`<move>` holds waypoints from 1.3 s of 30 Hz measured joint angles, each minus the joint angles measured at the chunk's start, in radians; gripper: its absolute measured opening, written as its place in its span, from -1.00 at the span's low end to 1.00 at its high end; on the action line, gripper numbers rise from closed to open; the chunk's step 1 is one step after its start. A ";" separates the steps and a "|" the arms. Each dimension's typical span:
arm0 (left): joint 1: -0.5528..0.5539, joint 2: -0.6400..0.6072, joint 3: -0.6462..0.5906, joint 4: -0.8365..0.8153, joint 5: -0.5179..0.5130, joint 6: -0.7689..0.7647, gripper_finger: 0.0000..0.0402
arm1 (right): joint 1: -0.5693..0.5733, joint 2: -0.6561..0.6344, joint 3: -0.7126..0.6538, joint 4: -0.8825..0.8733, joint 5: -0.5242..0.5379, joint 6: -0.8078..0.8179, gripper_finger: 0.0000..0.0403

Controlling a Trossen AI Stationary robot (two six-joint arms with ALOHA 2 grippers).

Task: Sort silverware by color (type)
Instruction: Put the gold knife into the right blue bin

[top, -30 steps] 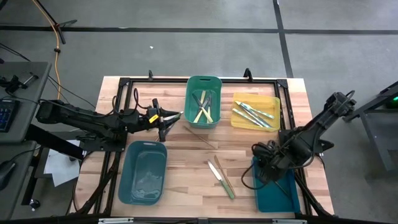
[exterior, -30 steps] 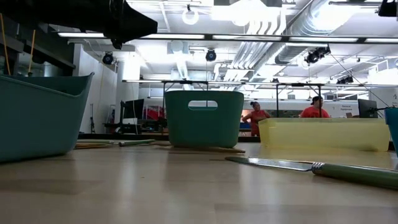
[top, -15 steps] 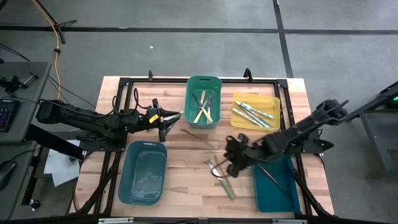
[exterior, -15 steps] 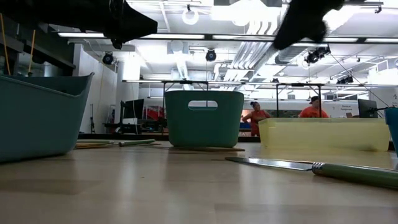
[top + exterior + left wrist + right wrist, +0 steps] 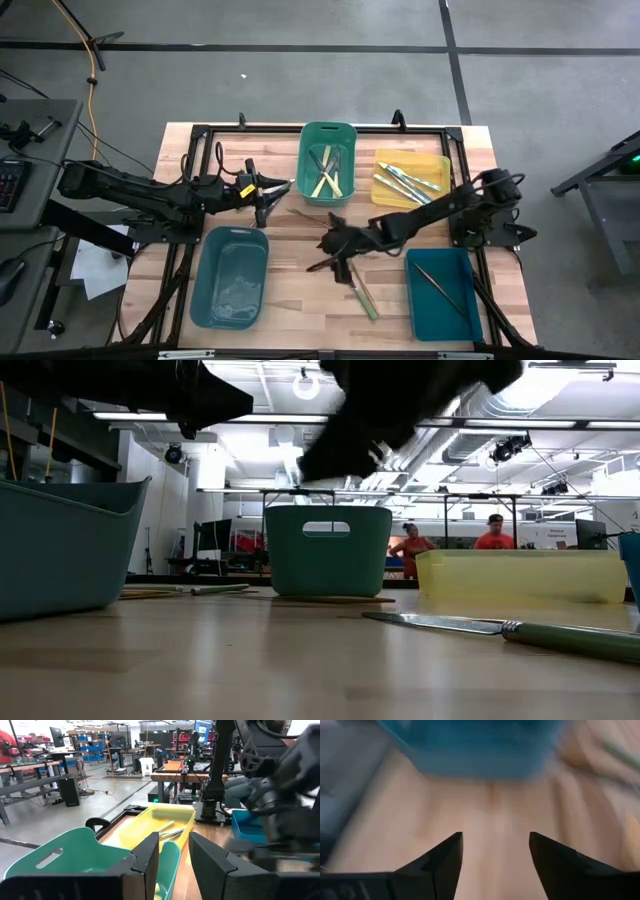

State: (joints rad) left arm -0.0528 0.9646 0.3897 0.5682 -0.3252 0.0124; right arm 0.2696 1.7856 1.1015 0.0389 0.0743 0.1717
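Observation:
Loose silverware lies flat on the table's middle: a green-handled knife (image 5: 360, 293) (image 5: 505, 628), a pale piece (image 5: 352, 268) beside it and a thin brown one (image 5: 322, 221). My right gripper (image 5: 324, 262) (image 5: 495, 845) hangs open just left of the knife, above bare wood, holding nothing. My left gripper (image 5: 284, 187) (image 5: 174, 860) waits open and level at the table's left, next to the green bin (image 5: 328, 185). Pale-handled pieces lie in the green bin, teal ones in the yellow bin (image 5: 385, 198), and a dark one (image 5: 438, 282) in the blue bin (image 5: 470, 320).
A teal bin (image 5: 205, 290) stands near the front left. A dark frame (image 5: 250, 128) runs round the table's edges. People in red show in the room beyond the table (image 5: 493, 538). Bare wood lies between the teal bin and the loose pieces.
My right gripper has swept from above the blue bin toward the table's left, to the middle beside the loose knife, sinking lower and rolling as it went. My left arm has kept still.

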 joint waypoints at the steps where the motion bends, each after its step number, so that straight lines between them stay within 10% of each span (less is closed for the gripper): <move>1: 0.000 0.000 0.000 -0.001 0.000 0.000 -0.49 | -0.001 0.003 0.000 0.075 -0.050 -0.015 0.12; 9: 0.000 0.000 0.000 -0.005 0.000 0.000 -0.49 | 0.012 0.003 0.000 0.494 -0.307 -0.012 0.01; 21: 0.000 0.000 0.000 -0.010 0.000 0.017 -0.49 | 0.039 0.003 0.000 0.622 -0.558 0.073 -0.07; 34: 0.000 0.000 0.000 -0.010 0.000 0.025 -0.49 | 0.079 0.003 0.000 0.646 -0.537 0.029 -0.07; 39: 0.000 0.000 0.000 -0.010 0.000 0.026 -0.49 | 0.056 0.002 0.001 0.382 -0.104 0.029 -0.07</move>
State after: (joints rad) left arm -0.0529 0.9646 0.3897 0.5579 -0.3255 0.0380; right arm 0.3260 1.7878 1.1023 0.4205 -0.0301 0.2008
